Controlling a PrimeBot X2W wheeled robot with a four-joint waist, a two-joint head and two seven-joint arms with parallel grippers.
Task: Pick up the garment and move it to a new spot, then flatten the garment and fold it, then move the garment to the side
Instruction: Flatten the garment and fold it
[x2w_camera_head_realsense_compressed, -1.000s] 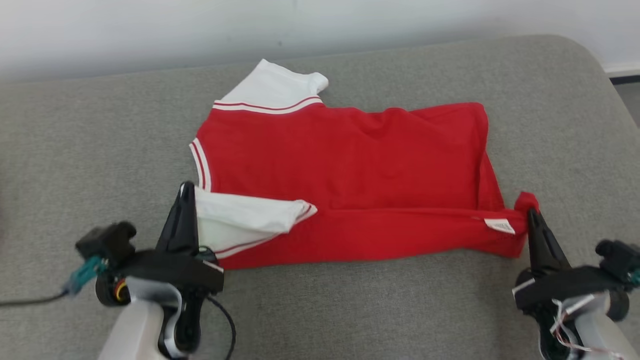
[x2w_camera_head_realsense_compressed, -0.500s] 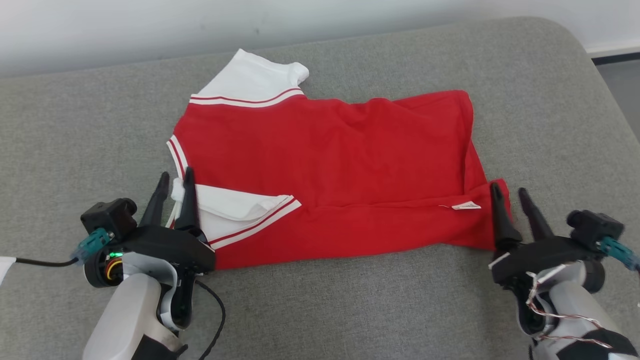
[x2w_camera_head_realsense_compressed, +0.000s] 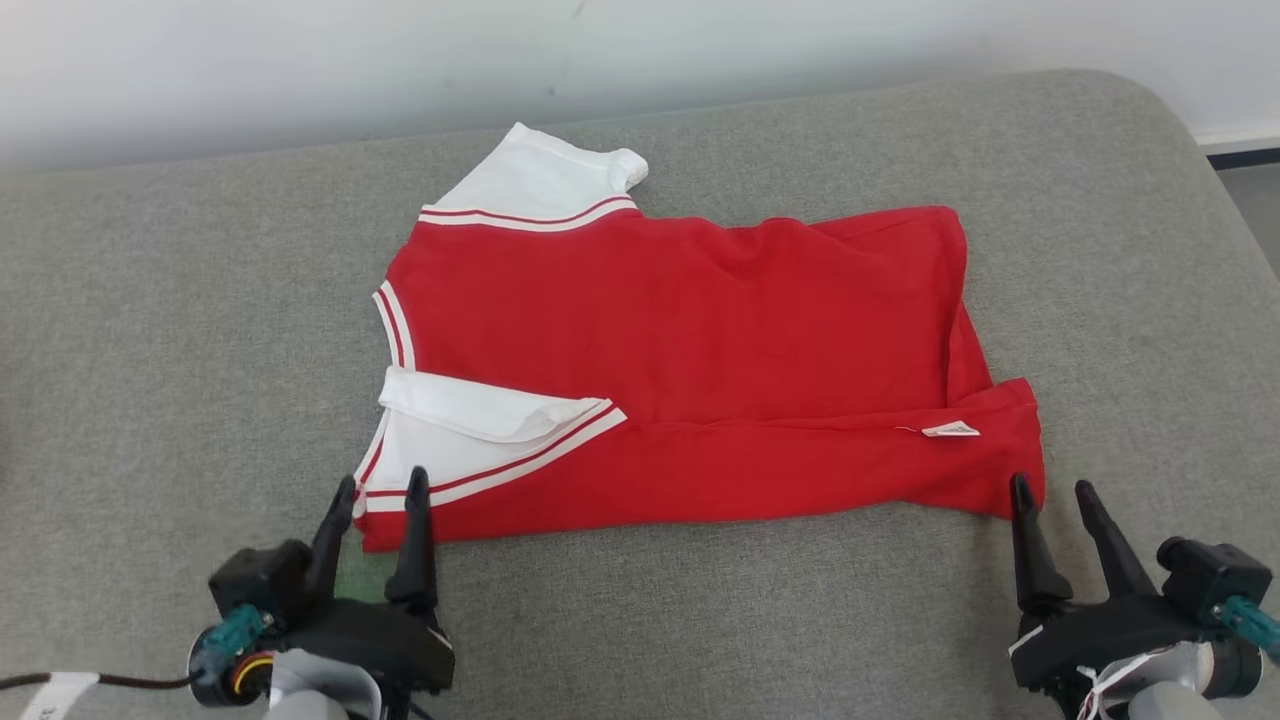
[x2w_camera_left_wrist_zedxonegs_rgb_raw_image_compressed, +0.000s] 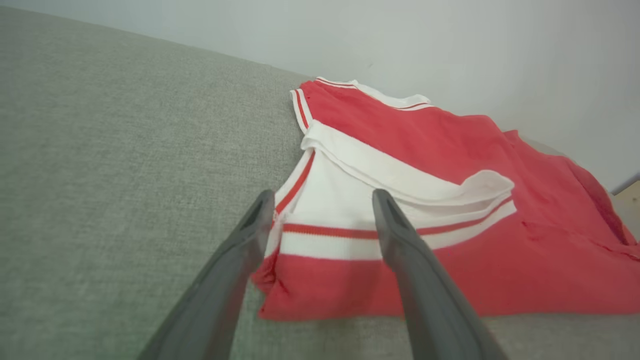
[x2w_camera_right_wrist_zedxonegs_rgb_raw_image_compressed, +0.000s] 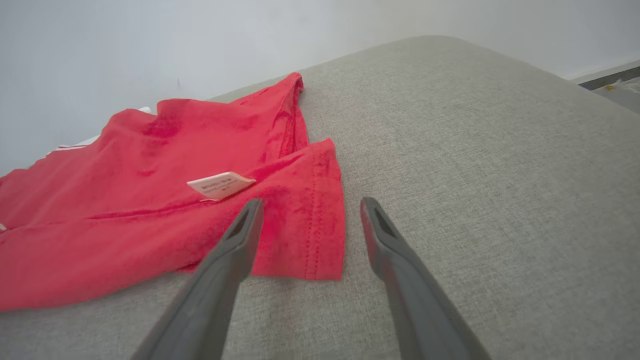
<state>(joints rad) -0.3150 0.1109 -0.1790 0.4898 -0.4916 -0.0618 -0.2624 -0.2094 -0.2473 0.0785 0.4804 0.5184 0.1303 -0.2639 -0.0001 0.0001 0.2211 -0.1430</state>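
Grey woven upholstery (x2w_camera_head_realsense_compressed: 180, 350) forms a broad padded surface with a rounded far right corner. It backs onto a plain pale wall (x2w_camera_head_realsense_compressed: 300, 60), and a strip of floor with a dark skirting line (x2w_camera_head_realsense_compressed: 1245, 155) shows at the right edge.

One garment (x2w_camera_head_realsense_compressed: 700, 330) lies near the middle of the surface. It is a red shirt spread flat, with its near long edge folded over onto the body. It has two white sleeves, each trimmed with red stripes. One (x2w_camera_head_realsense_compressed: 540, 180) points toward the wall, and the other (x2w_camera_head_realsense_compressed: 470, 440) is folded in on the near left. One small white label (x2w_camera_head_realsense_compressed: 950, 430) sits on the folded strip near the right hem.

Two grippers are in view, each with two dark fingers. The left gripper (x2w_camera_head_realsense_compressed: 380, 482) stands with its jaws spread at the garment's near left corner, grasping nothing; whether the tips touch the cloth cannot be told. The right gripper (x2w_camera_head_realsense_compressed: 1052, 485) is likewise spread and empty, just beside the near right corner of the hem.
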